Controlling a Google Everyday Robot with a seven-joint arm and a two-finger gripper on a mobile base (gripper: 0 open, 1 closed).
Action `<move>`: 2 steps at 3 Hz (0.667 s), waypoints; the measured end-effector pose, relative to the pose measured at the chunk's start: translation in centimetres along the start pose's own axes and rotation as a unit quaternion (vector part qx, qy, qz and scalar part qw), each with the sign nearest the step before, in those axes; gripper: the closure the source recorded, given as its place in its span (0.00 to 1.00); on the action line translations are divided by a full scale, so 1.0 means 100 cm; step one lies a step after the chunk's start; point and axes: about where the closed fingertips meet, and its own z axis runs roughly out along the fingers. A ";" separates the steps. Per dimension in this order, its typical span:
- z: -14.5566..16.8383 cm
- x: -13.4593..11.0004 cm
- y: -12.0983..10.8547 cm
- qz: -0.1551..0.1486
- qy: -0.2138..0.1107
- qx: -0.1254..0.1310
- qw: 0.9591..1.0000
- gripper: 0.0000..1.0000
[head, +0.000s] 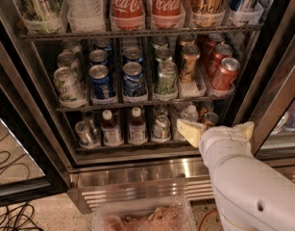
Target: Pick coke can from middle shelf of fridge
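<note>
The fridge (36, 114) stands open in front of me, with a steel frame and a dark interior. Its middle shelf (137, 101) is a wire rack with clear trays holding rows of small cans. Three red coke cans stand in the right-hand row, and the front coke can (225, 73) leans a little at the shelf's right end. My gripper (216, 129) is open and empty. It is below the middle shelf, in front of the bottom rack, and just below and left of the front coke can. Its cream fingertips (188, 131) point toward the fridge.
The top rack holds large Coca-Cola cans (125, 4) and other tall cans. A bronze-gold can (189, 61) stands left of the coke row, with blue cans (100, 81) and green cans (165, 78) further left. Small capped bottles (136, 126) are on the bottom rack. A steel grille (137, 186) and a plastic tub (142, 218) are below.
</note>
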 end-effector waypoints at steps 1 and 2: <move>0.000 -0.010 -0.019 0.000 -0.014 0.042 0.999 0.00; 0.000 -0.014 -0.018 0.004 -0.033 0.046 0.998 0.00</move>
